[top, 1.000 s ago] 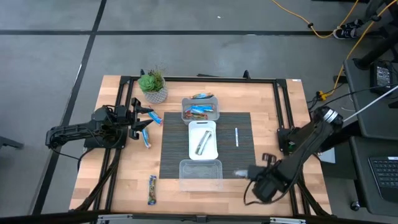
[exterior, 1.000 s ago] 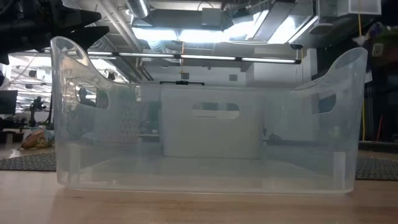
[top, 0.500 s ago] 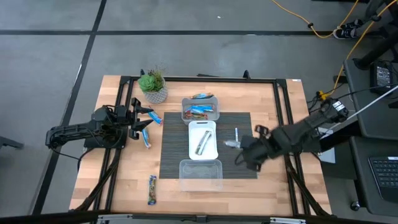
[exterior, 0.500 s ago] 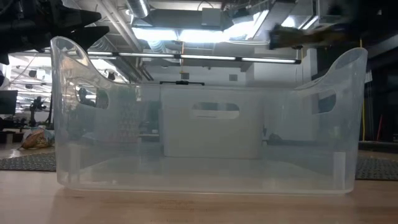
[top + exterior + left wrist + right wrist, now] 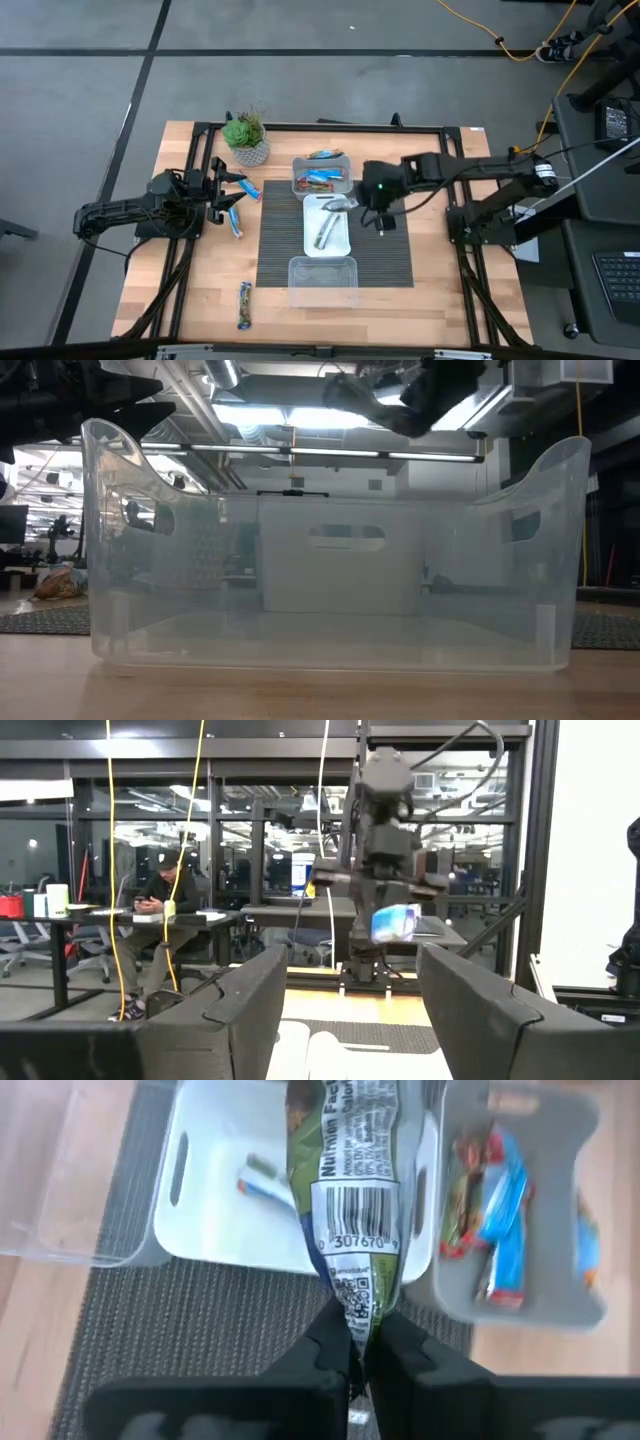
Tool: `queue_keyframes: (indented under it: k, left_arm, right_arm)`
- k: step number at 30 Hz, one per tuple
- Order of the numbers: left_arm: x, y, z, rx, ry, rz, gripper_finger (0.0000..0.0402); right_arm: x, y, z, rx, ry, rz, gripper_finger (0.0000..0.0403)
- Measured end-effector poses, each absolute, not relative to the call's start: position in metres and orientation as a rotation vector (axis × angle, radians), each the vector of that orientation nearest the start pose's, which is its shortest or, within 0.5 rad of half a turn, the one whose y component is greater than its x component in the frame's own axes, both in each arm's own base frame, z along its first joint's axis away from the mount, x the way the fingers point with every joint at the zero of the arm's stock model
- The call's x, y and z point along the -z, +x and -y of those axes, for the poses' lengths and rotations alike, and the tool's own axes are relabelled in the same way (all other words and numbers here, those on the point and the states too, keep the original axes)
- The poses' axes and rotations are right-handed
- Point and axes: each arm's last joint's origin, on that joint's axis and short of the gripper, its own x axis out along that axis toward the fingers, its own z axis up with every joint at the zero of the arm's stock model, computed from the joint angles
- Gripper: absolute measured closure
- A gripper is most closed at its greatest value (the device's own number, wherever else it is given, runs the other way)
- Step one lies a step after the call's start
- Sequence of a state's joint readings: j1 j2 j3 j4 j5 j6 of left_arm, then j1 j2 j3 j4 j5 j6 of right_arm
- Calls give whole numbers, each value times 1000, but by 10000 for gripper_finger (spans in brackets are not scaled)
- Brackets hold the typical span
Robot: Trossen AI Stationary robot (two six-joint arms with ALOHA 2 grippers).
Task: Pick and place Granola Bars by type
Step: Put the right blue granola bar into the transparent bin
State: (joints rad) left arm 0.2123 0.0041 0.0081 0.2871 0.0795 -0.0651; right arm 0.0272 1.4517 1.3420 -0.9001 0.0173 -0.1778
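My right gripper (image 5: 348, 204) is shut on a green-wrapped granola bar (image 5: 350, 1200) above the white tub (image 5: 310, 240) in the middle of the mat; one bar (image 5: 325, 232) lies inside that tub. The far tub (image 5: 322, 178) holds several blue and red bars (image 5: 495, 1190). Another bar (image 5: 326, 154) lies just behind that tub. Two blue bars (image 5: 238, 200) lie by my left gripper (image 5: 218, 195), which is open at the table's left side. A further bar (image 5: 243, 304) lies near the near edge. The clear tub (image 5: 322, 282) stands nearest. My right gripper pinches the green bar by the flat seam at its end (image 5: 354, 1328), between the two fingers (image 5: 330, 1342). The fingers reach in from the table's right, slanting down. The bar sticks out ahead of them, lifted clear over the white tub.
A potted plant (image 5: 246, 138) stands at the far left corner. A thin white stick (image 5: 380, 218) lies on the dark mat (image 5: 275, 250) right of the white tub, partly under my right arm. In the low view the clear tub (image 5: 330, 590) fills the picture.
My right gripper has swung from the near right part of the table, beside the clear tub, toward the far edge and the left, carrying the bar in the air, and now hangs over the white tub. It has stayed shut on the bar.
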Motion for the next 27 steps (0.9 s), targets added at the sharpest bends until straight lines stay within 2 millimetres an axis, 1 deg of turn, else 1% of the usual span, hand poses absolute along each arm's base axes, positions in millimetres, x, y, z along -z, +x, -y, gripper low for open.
queue_keyframes:
  k: [3, 6, 10, 14, 17, 21, 25, 27]
  left_arm:
    - [-193, 92, -17, -122, -23, 292, 185]
    - [-193, 92, -17, -122, -23, 292, 183]
    - [-193, 92, -17, -122, -23, 293, 183]
    - [-193, 92, -17, -122, -23, 292, 185]
    - [-193, 92, -17, -122, -23, 292, 183]
    - [-193, 92, -17, -122, -22, 292, 183]
    - [-193, 92, -17, -122, -23, 292, 185]
    - [-193, 92, -17, -122, -23, 292, 184]
  right_arm:
    - [-329, 296, -3, -122, -213, -965, 383]
    - [-343, 304, -4, -129, -227, -932, 383]
    - [-360, 318, -14, -139, -199, -880, 383]
    - [-369, 335, -28, -191, -143, -892, 383]
    - [-367, 343, -44, -255, -147, -965, 383]
    - [-351, 351, -66, -326, -197, -1069, 383]
    - [-335, 359, -83, -401, -196, -1108, 382]
    - [-330, 365, -89, -433, -189, -1099, 382]
